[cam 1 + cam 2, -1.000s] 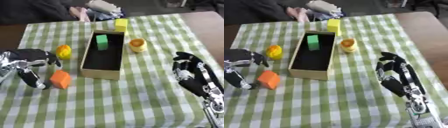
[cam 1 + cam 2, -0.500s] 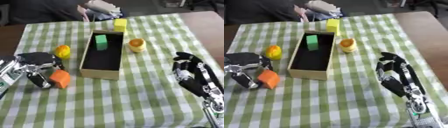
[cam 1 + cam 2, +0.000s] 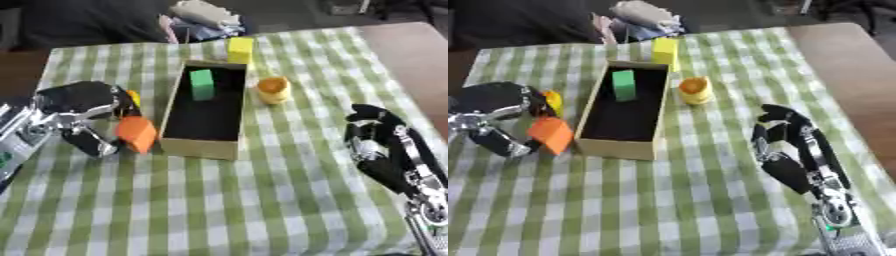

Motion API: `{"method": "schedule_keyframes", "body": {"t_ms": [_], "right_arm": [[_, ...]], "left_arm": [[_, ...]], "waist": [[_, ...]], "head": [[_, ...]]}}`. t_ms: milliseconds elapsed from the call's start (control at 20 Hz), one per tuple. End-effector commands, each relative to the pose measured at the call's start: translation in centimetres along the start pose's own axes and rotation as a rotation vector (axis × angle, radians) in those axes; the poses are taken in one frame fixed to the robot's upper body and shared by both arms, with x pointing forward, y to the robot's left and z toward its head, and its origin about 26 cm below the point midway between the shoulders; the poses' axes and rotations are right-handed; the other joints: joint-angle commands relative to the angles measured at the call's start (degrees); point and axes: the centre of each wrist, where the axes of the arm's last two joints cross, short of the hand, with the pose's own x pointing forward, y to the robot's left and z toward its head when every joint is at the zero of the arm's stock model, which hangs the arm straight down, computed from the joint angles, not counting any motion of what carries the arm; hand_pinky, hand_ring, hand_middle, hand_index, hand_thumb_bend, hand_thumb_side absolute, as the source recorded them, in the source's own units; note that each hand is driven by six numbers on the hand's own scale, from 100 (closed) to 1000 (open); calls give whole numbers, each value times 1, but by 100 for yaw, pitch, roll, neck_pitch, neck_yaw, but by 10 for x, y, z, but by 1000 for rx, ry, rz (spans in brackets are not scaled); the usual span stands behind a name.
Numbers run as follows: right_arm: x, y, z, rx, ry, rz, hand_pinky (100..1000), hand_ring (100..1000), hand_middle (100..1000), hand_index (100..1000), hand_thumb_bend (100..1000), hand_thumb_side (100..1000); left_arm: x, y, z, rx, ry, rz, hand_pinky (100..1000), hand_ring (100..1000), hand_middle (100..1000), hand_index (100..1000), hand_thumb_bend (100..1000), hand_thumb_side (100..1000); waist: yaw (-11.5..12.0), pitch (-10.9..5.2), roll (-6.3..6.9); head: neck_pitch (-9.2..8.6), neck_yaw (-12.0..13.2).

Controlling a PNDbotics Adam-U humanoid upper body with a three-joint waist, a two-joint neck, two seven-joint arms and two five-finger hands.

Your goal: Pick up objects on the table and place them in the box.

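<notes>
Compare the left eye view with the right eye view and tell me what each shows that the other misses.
Only the left eye view shows more cloth left of the left hand. Only the right eye view shows more bare tabletop and the right hand's forearm. Both share the box holding a green block, the orange block, yellow block and yellow cup.

box (image 3: 206, 146): open, tan walls, dark inside, long axis running away from the robot
green block (image 3: 202, 84): upright inside the box, at its far end
orange block (image 3: 136, 134): tilted, just left of the box
yellow block (image 3: 239, 49): beyond the box's far end
yellow-orange cup-like object (image 3: 273, 89): just right of the box
small yellow object (image 3: 553, 101): left of the box, partly hidden
</notes>
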Motion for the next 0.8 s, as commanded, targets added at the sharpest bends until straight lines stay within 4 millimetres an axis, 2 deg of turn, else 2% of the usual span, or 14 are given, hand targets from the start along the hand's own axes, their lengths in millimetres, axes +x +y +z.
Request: {"method": "schedule_keyframes", "body": {"t_ms": [50, 150, 300, 550, 650, 800], "right_arm": [[5, -2, -3, 7, -24, 0, 600, 558, 673, 829, 100, 412], [6, -1, -4, 12, -27, -4, 601, 558, 673, 829, 100, 411], [7, 0, -5, 19, -33, -10, 601, 558, 673, 829, 100, 411], [8, 2, -6, 29, -39, -19, 601, 558, 673, 829, 100, 411], [8, 2, -6, 28, -39, -21, 601, 558, 673, 829, 100, 392], [9, 3, -6, 34, -41, -25, 601, 558, 673, 829, 100, 410]], "left_arm": [[8, 31, -8, 55, -21, -46, 744, 629, 582, 649, 284, 100], [15, 39, -23, 62, -35, -62, 744, 634, 587, 653, 294, 100], [23, 41, -45, 51, -51, -65, 742, 637, 594, 662, 289, 115], [36, 27, -75, -11, -85, -55, 744, 646, 607, 675, 294, 164], [40, 22, -83, -33, -103, -49, 744, 647, 609, 678, 307, 196], [46, 15, -93, -68, -125, -42, 745, 651, 616, 686, 322, 237]], "waist": [[-32, -125, -6], [-62, -126, -25], [-114, -125, -40], [-210, -127, -67], [-224, -129, -77], [-241, -134, -88]], "head": [[9, 14], [-6, 26], [-18, 63], [-27, 89], [-21, 91], [-30, 100]]}}
